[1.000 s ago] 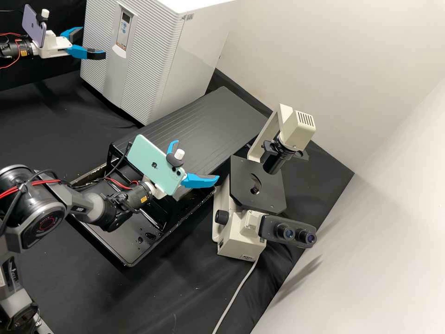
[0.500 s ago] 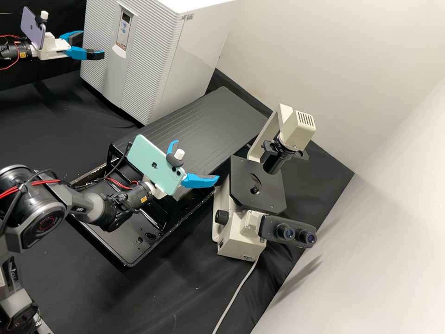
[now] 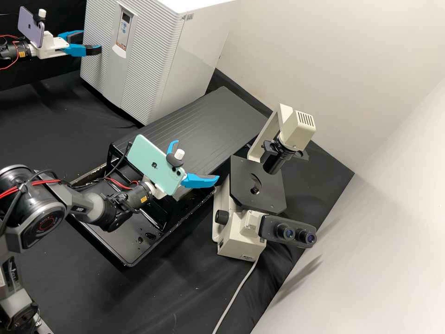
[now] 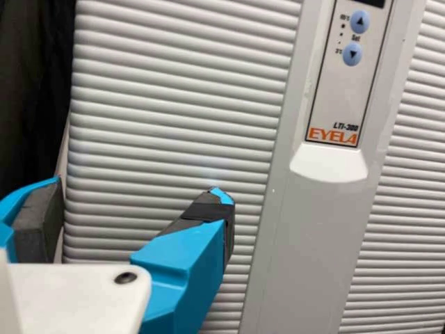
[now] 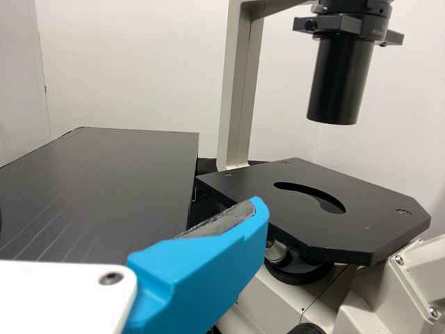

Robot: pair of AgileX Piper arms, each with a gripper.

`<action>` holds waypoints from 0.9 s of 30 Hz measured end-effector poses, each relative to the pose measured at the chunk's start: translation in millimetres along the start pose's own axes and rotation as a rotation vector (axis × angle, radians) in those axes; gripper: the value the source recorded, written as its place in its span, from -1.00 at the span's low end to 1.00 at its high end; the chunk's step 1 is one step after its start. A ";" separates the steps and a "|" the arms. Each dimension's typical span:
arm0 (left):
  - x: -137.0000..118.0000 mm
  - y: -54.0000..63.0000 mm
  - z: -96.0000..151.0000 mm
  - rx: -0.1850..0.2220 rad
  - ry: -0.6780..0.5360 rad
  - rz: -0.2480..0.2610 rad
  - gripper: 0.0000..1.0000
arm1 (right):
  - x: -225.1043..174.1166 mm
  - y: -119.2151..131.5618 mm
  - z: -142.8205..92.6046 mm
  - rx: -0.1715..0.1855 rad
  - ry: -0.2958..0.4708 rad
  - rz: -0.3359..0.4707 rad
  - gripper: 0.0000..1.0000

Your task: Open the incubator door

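Note:
The incubator [image 3: 153, 60] stands upright at the back left in the high view, its ribbed front door [image 3: 97, 51] flush with the body. My left gripper [image 3: 92, 42] is at the door's left edge, open. In the left wrist view, my left gripper [image 4: 135, 202] has one finger in front of the ribbed door [image 4: 174, 104] and the other beside its outer edge; contact cannot be told. My right gripper [image 3: 196, 160] hangs open and empty between the black slanted board and the microscope. One blue finger [image 5: 201, 278] stands before the microscope stage in the right wrist view.
A black slanted board [image 3: 199, 123] lies between incubator and microscope [image 3: 241, 227], above a wet black tray [image 3: 132, 262]. A cable [image 3: 236, 294] runs from the microscope toward the front. White walls rise behind and to the right.
My left gripper has drawn slightly to the left along the incubator's front, and its fingers have come somewhat closer together. My right arm has kept still.

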 end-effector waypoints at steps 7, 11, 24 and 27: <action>-0.4 -0.4 -0.3 -0.003 0.003 0.000 -1.00 | 0.0 0.0 0.0 0.000 0.000 0.000 1.00; -0.9 -1.1 -0.5 -0.005 0.005 -0.001 -1.00 | 0.0 0.0 0.0 0.000 0.000 0.000 1.00; -6.7 -3.6 0.2 -0.025 0.017 0.003 -1.00 | 0.0 0.0 0.0 0.000 0.000 0.000 1.00; -10.1 -3.4 1.0 -0.038 0.026 0.011 -1.00 | 0.0 0.0 0.0 0.000 0.000 0.000 1.00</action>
